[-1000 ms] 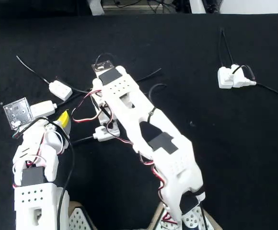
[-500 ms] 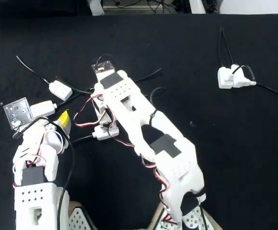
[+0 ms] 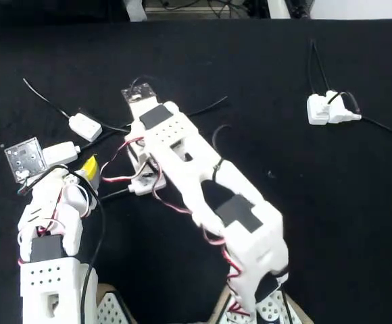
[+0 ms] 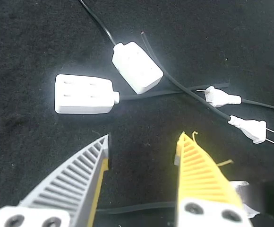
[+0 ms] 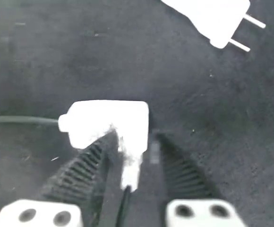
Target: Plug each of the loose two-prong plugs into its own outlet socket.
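Over a black cloth table [image 3: 284, 169], the left gripper [image 4: 144, 137] hangs with grey and yellow fingers [image 4: 75, 184] spread, released, near a white rectangular outlet block [image 4: 82, 93] and two loose white two-prong plugs [image 4: 220, 97] [image 4: 250, 128]; farther out, the right gripper [image 5: 136, 136] straddles a white corded plug [image 5: 130, 165] touching a second white outlet block [image 5: 104, 118], its grasp impossible to tell.

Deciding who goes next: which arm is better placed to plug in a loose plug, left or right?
Right, probably. The right end effector sits low, open at a white corded block, with a pronged plug lying close by. The left end effector hangs open with two loose plugs off to one side.
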You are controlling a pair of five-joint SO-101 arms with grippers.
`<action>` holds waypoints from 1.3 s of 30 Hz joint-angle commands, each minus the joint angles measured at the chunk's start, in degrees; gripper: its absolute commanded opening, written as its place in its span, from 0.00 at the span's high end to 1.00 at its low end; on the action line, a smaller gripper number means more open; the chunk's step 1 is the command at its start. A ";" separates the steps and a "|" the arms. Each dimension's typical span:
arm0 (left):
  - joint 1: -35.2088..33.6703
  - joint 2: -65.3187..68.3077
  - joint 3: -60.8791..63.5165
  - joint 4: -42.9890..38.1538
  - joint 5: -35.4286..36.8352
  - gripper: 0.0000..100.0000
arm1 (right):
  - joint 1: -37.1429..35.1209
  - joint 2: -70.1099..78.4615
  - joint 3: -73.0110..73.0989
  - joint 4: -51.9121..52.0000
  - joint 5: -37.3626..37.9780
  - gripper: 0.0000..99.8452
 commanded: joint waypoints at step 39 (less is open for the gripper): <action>-21.76 -0.35 -6.29 -0.18 13.45 0.77 | -8.44 -0.48 9.10 -1.67 68.40 0.66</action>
